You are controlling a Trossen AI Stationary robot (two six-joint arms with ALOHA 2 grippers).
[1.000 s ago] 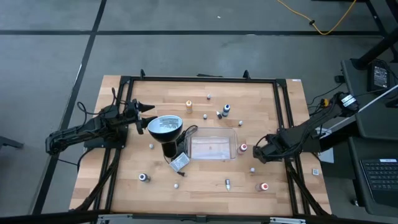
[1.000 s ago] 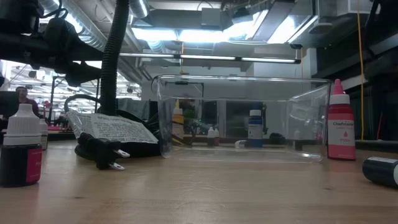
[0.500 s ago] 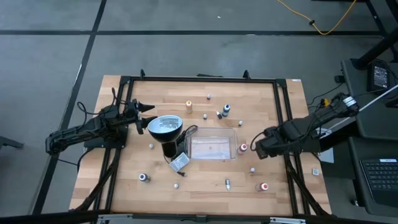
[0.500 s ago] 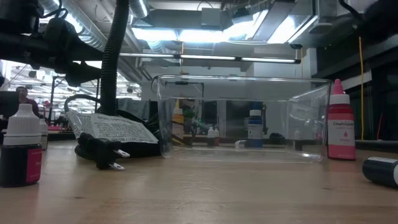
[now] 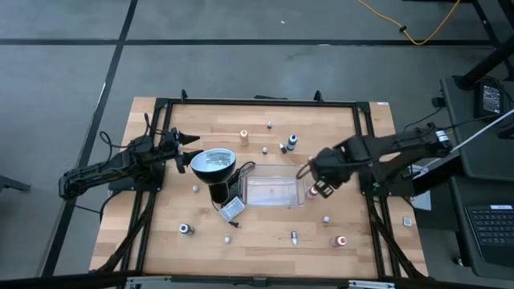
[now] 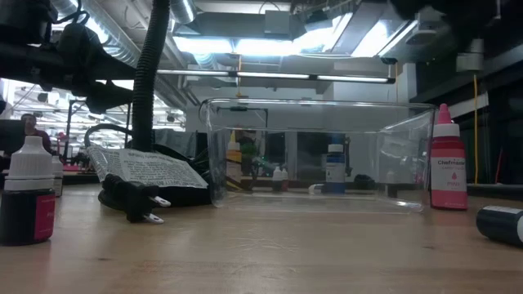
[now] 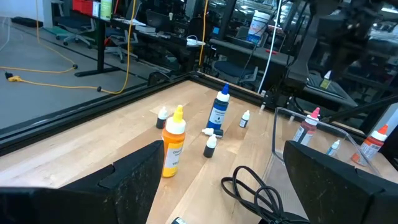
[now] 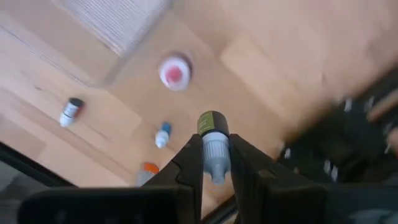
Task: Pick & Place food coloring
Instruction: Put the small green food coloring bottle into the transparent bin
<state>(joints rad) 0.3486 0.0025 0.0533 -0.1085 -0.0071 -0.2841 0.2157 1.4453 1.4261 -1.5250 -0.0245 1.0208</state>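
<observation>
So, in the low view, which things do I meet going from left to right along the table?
Dark bottle with white cap → black plug → clear tray → red bottle → dark lying bottle.

Wooden table (image 5: 161, 233): clear tray (image 5: 275, 190), lamp (image 5: 214, 167), scattered food coloring bottles (image 5: 244, 136)

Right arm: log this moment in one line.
right tool: shut on small bottle | position: above table, right of tray | left tool: open, waiting by lamp

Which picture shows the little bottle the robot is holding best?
The right wrist view: the small white-capped bottle sits pinched between the right end effector fingers. The high view shows only that end effector beside the clear plastic tray; other views miss it.
</observation>
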